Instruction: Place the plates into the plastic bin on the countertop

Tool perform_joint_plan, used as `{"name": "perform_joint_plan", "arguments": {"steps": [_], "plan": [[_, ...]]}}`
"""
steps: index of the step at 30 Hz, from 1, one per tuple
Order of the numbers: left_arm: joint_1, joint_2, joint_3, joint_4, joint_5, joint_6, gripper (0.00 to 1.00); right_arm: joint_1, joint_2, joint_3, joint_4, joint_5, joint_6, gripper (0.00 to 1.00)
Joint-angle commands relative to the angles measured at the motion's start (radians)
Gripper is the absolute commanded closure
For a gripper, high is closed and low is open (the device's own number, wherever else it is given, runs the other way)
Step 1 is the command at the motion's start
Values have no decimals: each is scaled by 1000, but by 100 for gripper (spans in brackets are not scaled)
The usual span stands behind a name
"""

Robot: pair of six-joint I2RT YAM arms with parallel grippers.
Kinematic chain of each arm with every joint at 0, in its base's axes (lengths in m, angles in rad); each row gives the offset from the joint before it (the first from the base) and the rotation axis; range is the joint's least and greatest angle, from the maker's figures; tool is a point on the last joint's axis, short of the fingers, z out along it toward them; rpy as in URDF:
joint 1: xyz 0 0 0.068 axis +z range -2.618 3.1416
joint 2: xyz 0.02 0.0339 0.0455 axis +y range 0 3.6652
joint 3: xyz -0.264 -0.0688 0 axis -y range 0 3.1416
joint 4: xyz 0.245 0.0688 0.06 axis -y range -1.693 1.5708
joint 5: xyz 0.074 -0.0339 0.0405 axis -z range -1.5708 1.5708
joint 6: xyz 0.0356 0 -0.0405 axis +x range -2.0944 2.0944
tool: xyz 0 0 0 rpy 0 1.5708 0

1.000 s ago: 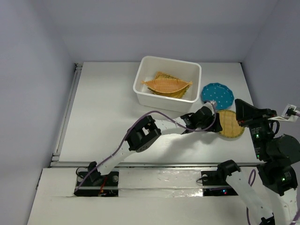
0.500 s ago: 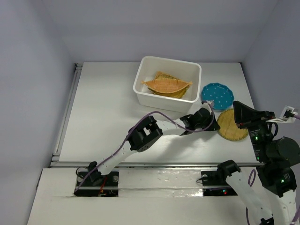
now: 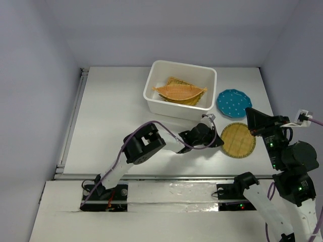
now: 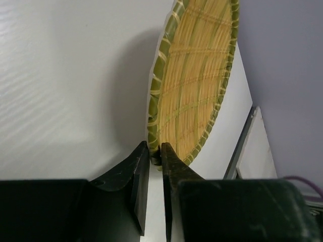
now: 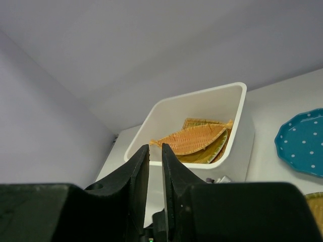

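Observation:
A round woven wicker plate (image 3: 238, 140) lies on the white countertop (image 3: 111, 116), right of the middle. My left gripper (image 3: 218, 140) is shut on its left rim. The left wrist view shows the jaws of the left gripper (image 4: 155, 151) pinching the green-edged rim of this plate (image 4: 197, 80). The teal white-dotted plate (image 3: 234, 103) lies just beyond it, next to the plastic bin (image 3: 149, 80). Inside the bin rests a leaf-shaped wicker plate (image 3: 180, 92) on top of other wicker plates. My right gripper (image 3: 250, 113) hangs in the air above the round plate's right side, jaws a narrow gap apart and holding nothing.
A metal rail (image 3: 70, 121) runs along the countertop's left edge. Grey walls close in the back and both sides. From the right wrist I see the bin (image 5: 237, 156), the leaf plate (image 5: 194, 138) and the teal plate (image 5: 303, 143) beyond my right gripper (image 5: 155, 148).
My left gripper has shut on the round wicker plate's rim and dragged it left, away from the teal plate. The right arm has shifted slightly left.

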Motion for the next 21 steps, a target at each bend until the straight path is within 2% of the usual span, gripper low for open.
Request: {"name": "perform_joint_plan", "arguments": {"steps": [1, 10, 16, 21], "plan": [[2, -154, -106, 124, -14, 48, 100, 5, 6, 7, 53, -10, -9, 78], [11, -404, -362, 262, -9, 52, 100, 5, 9, 21, 45, 7, -18, 78], [45, -545, -462, 302, 8, 45, 100, 5, 9, 21, 42, 21, -24, 78], [121, -683, -520, 330, 23, 36, 100, 5, 1, 29, 30, 41, -32, 78]]}}
